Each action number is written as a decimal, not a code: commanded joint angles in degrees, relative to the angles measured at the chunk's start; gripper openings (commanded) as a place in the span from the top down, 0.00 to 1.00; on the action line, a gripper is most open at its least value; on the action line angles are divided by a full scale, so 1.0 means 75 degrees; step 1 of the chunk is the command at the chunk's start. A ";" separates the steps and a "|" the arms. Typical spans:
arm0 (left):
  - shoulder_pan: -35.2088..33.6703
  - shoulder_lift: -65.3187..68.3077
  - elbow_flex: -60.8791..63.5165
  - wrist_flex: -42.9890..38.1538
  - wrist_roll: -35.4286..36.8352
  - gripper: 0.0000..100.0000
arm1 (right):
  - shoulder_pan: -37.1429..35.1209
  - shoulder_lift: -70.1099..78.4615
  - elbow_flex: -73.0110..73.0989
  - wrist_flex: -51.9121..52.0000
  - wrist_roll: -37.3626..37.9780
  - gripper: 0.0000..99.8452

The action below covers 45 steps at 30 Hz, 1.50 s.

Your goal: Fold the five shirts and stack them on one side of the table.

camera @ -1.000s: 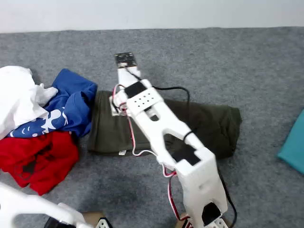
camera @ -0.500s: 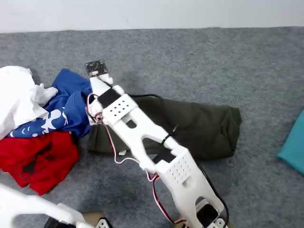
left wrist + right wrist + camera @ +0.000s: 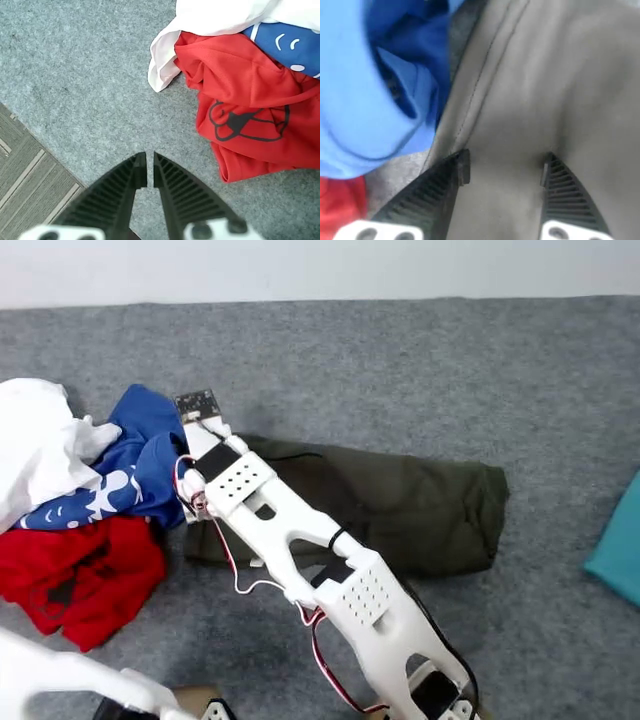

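Right gripper (image 3: 505,165) spread wide and empty, low over the left end of the olive shirt (image 3: 420,500); contact with the cloth not clear. Folded, lying across the middle of the mat (image 3: 450,340), long side running left to right, left end right against the blue shirt (image 3: 150,455). Probably about to pinch that end for another fold or a drag toward the stacking side. Could easily take in the blue fold just beside one jaw and haul both shirts together, spoiling the fold. Could also close on the top layer alone, leaving the lower layers to slide out and open. Further left, white shirt (image 3: 35,445) and red shirt (image 3: 80,570) crumpled against the blue; teal shirt (image 3: 620,540) at the right edge, well apart. Left gripper (image 3: 150,160) all but closed on nothing, above bare mat near the red shirt; no hazard from there.
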 commanded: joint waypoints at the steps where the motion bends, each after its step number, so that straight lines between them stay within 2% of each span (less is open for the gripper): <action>1: -0.0012 -0.0199 -0.0076 0.0082 -0.0059 0.97 | -0.0064 0.0064 -0.0422 -0.0076 -0.0059 0.75; 11: -0.0023 -0.0199 -0.0076 0.0082 -0.0059 0.97 | -0.0064 0.0428 -0.0422 -0.0510 -0.0047 0.76; 19: -0.0035 -0.0199 -0.0076 0.0117 -0.0059 0.97 | -0.0064 0.0498 -0.0586 -0.0369 0.0363 0.98; 25: -0.0035 -0.0211 -0.0100 0.0129 -0.0059 0.97 | -0.0041 0.0498 -0.0586 -0.0229 0.0457 0.99; 34: -0.0035 -0.0211 -0.0111 0.0129 -0.0059 0.97 | 0.0744 0.0240 -0.1207 0.1448 0.0469 0.99; 39: -0.0035 -0.0211 -0.0111 0.0129 -0.0059 0.97 | 0.1143 -0.0064 -0.2016 0.2690 0.1055 0.99; 45: -0.0012 -0.0211 -0.0111 0.0094 -0.0059 0.97 | 0.1565 -0.0240 -0.2895 0.3886 0.1172 0.99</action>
